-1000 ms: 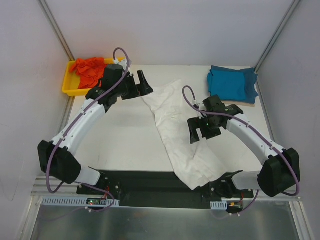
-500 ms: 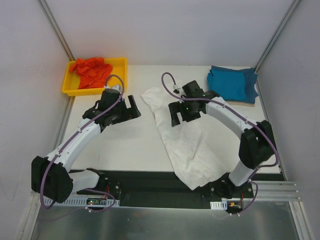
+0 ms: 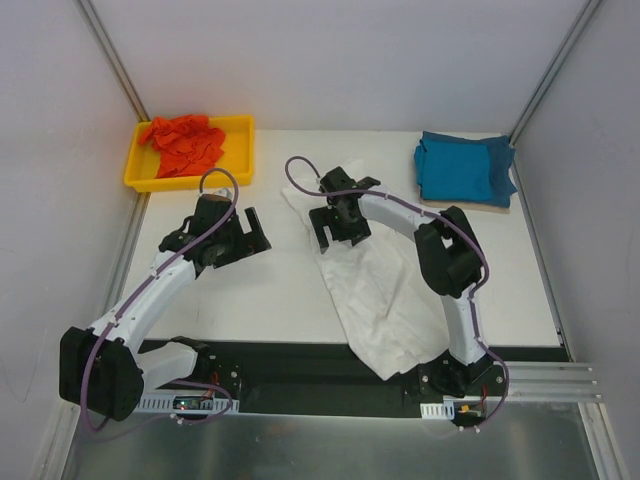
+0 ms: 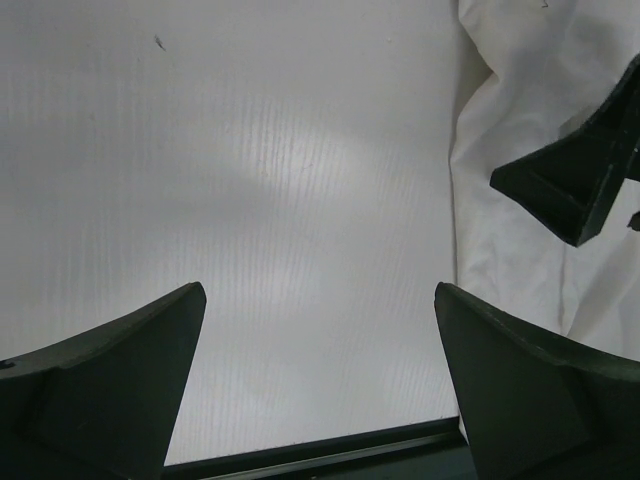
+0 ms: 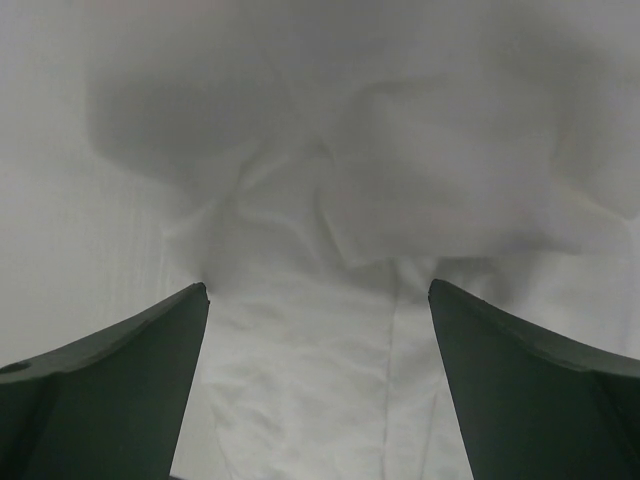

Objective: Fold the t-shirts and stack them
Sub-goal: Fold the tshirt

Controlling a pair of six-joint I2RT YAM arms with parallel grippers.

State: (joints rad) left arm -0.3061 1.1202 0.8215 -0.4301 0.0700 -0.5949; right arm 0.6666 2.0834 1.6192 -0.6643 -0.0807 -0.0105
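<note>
The white t-shirt [image 3: 375, 285] lies rumpled in a long strip from the table's middle back to the front edge. My right gripper [image 3: 331, 228] is open just above its far left end, the cloth [image 5: 330, 340] between the fingers but not gripped. My left gripper [image 3: 250, 232] is open and empty over bare table [image 4: 250, 200], left of the shirt, whose edge [image 4: 500, 250] shows at the right of the left wrist view. The teal-blue t-shirt [image 3: 463, 168] lies folded at the back right. The orange-red t-shirt [image 3: 183, 143] is crumpled in the yellow tray [image 3: 240, 160].
The yellow tray stands at the back left corner. Grey walls close in the table on three sides. A black strip [image 3: 290, 365] runs along the front edge by the arm bases.
My right gripper has swung left and back across the white shirt to its far left end. My left gripper has drawn back toward the front left, away from the tray.
</note>
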